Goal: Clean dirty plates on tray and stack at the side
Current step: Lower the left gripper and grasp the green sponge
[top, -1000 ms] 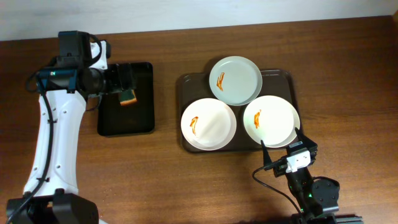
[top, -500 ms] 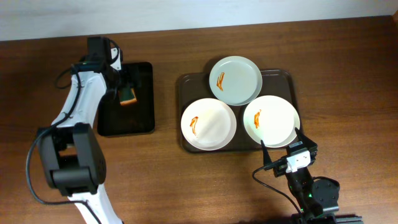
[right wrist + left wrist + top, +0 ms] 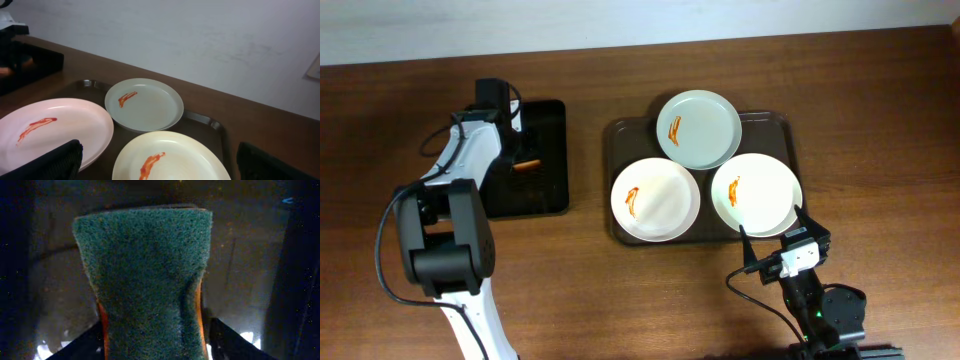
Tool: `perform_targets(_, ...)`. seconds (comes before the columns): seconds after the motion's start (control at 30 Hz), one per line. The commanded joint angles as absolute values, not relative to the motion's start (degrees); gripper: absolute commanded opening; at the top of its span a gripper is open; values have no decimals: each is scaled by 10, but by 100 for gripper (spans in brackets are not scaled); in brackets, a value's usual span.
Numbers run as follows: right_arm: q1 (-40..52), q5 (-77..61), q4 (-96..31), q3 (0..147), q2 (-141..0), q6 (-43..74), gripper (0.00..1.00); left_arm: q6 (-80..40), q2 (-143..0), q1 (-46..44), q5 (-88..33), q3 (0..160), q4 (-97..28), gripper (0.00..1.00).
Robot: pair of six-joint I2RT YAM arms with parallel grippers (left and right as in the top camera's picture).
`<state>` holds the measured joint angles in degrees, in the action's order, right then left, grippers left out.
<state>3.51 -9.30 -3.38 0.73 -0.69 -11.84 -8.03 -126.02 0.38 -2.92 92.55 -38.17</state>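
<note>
Your left gripper is down over the small black tray, with an orange sliver of the sponge showing at it. The brown tray holds a green plate, a white plate and a cream plate, each smeared red. Your right gripper, fingers spread, sits at the cream plate's near rim.

No text, label, brand or number can be read on the plates or tray
</note>
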Motion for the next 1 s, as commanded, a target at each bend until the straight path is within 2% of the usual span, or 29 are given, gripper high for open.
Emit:
perform_targets(0.0, 34, -98, -36, 3, -4, -116, 98, -79, -1266, 4, -25, 921, -384, 16)
perform_targets(0.03, 34, -98, -36, 3, -4, -116, 98, -76, -1266, 4, -25, 922, -384, 0)
perform_targets(0.1, 34, -98, -36, 3, -4, -116, 98, -76, -1257, 4, -25, 923, -386, 0)
perform_targets(0.13, 34, -99, -36, 3, -4, -116, 98, -77, -1256, 4, -25, 923, -380, 25)
perform_targets(0.17, 34, -98, -36, 3, -4, -116, 98, -76, -1256, 4, -25, 923, -364, 82)
perform_targets(0.2, 34, -98, -36, 3, -4, -116, 98, -76, -1256, 4, -17, 923, -352, 100)
perform_targets(0.3, 34, -98, -36, 3, -4, -116, 98, -59, -1257, 4, -14, 922, -288, 100)
perform_targets(0.5, 34, -98, -36, 3, -4, -116, 98, -59, -1287, 4, -15, 920, -239, 77)
perform_targets(0.53, 34, -98, -36, 3, -4, -116, 98, -59, -1311, 4, -15, 920, -247, 69)
perform_targets(0.57, 34, -98, -36, 3, -4, -116, 98, -59, -1321, 5, -14, 920, -254, 56)
perform_targets(0.6, 34, -98, -36, 3, -4, -116, 98, -59, -1321, 6, -12, 920, -254, 34)
perform_targets(0.63, 34, -98, -36, 3, -4, -116, 98, -59, -1317, 6, -12, 920, -253, 0)
perform_targets(0.73, 34, -98, -36, 3, -4, -116, 98, -59, -1287, 6, -13, 920, -262, 1)
perform_targets(0.77, 34, -98, -36, 3, -4, -116, 98, -60, -1268, 5, -13, 920, -267, 60)
perform_targets(0.8, 34, -98, -36, 3, -4, -116, 98, -59, -1264, 5, -13, 920, -276, 100)
perform_targets(0.9, 34, -98, -36, 3, -4, -116, 98, -60, -1264, 5, -13, 920, -344, 96)
perform_targets(0.93, 34, -98, -36, 3, -4, -116, 98, -60, -1264, 5, -13, 920, -362, 88)
perform_targets(0.97, 34, -98, -36, 3, -4, -116, 98, -60, -1264, 5, -13, 920, -372, 61)
